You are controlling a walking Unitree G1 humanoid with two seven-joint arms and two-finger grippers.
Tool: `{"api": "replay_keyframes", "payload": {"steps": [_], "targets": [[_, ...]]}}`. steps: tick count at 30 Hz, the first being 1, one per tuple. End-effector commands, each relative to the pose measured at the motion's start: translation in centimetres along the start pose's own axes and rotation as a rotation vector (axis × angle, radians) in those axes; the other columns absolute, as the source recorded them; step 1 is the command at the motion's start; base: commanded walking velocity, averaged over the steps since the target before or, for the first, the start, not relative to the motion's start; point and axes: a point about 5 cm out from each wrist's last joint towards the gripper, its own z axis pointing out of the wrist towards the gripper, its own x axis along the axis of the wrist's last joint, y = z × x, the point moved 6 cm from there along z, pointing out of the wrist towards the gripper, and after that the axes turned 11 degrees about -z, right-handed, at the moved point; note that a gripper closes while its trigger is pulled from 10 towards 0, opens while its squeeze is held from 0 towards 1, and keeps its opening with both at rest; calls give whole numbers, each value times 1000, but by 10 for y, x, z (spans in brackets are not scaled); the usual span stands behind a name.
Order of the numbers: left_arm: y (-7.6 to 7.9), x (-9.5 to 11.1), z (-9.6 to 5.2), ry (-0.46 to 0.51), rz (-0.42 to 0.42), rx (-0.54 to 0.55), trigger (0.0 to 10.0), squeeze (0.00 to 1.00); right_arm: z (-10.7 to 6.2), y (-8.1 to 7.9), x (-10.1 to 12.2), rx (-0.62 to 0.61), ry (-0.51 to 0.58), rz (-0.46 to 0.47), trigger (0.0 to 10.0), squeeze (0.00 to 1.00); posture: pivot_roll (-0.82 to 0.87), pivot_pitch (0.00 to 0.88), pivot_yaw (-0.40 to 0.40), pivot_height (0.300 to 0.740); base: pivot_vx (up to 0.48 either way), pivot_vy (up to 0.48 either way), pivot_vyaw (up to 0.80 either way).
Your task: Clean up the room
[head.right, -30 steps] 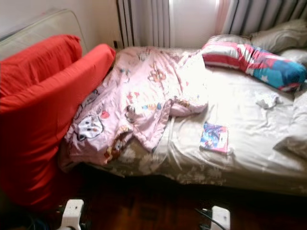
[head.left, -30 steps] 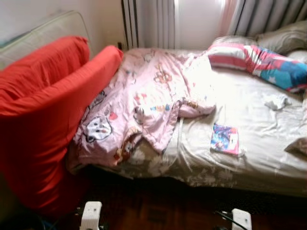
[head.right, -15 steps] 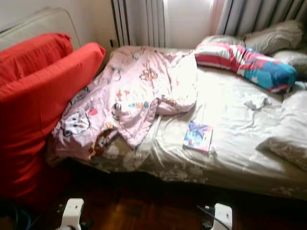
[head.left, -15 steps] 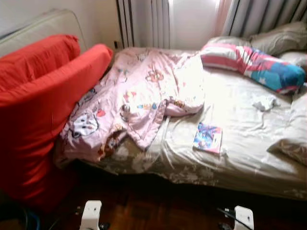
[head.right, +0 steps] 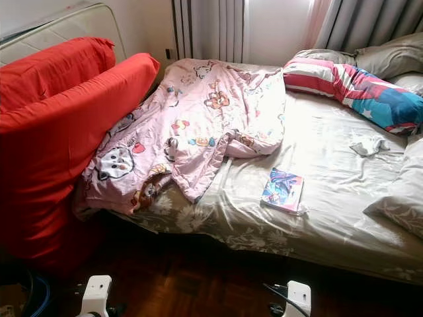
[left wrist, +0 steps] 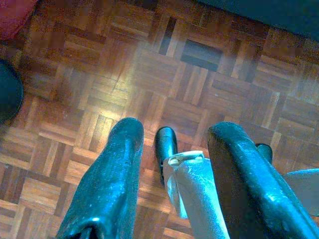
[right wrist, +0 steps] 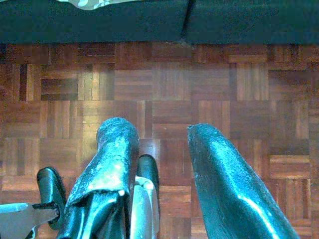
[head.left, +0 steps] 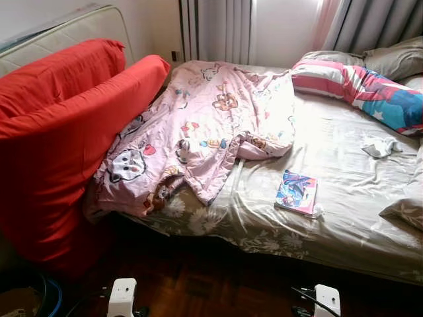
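You see the bed point(head.left: 344, 244) ahead — a pink blanket point(head.left: 205, 125) crumpled over its left end against a red cushion point(head.left: 59, 145), a book point(head.left: 297, 193) near its front edge — while your left end effector point(left wrist: 174, 169) and right end effector point(right wrist: 159, 169) hang spread wide, empty, over the parquet floor point(right wrist: 164, 84).

At the left of the frame a plain red cushion point(head.left: 59, 139) leaned by a cream quilted mattress point(head.left: 63, 34), and beside it lay a pale pink quilt point(head.left: 205, 129) printed with small cartoon animals. The sheet point(head.left: 330, 198) was beige with white flowers along its near edge, and on it sat a book point(head.left: 297, 193) with a blue and pink cover and, at upper right, a pillow point(head.left: 360, 82) striped pink and white with blue and red. The floor point(left wrist: 149, 74) was reddish-brown parquet, the curtains point(head.left: 370, 26) grey, and both grippers' fingers point(right wrist: 224, 189) glossy black.
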Motion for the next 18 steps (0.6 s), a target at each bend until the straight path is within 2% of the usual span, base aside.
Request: {"api": "replay_keyframes", "payload": {"steps": [1,2,8,18], "targets": [[-2,-4,-1,-8,2,2,10000,0,0,1,-1,-2,-3,1,10000,0,-66,0,10,740,0,0,0],[-2,-4,-1,-8,3,2,10000,0,0,0,-2,0,-6,4,10000,0,-67,0,11,740,0,0,0],[-2,-4,-1,-8,5,0,10000,0,0,0,-3,4,-8,-1,10000,0,-64,0,10,740,84,0,-747],[-1,-4,-1,-9,6,-2,10000,0,0,0,-1,5,2,-1,10000,0,-64,0,10,740,290,0,0]]}}
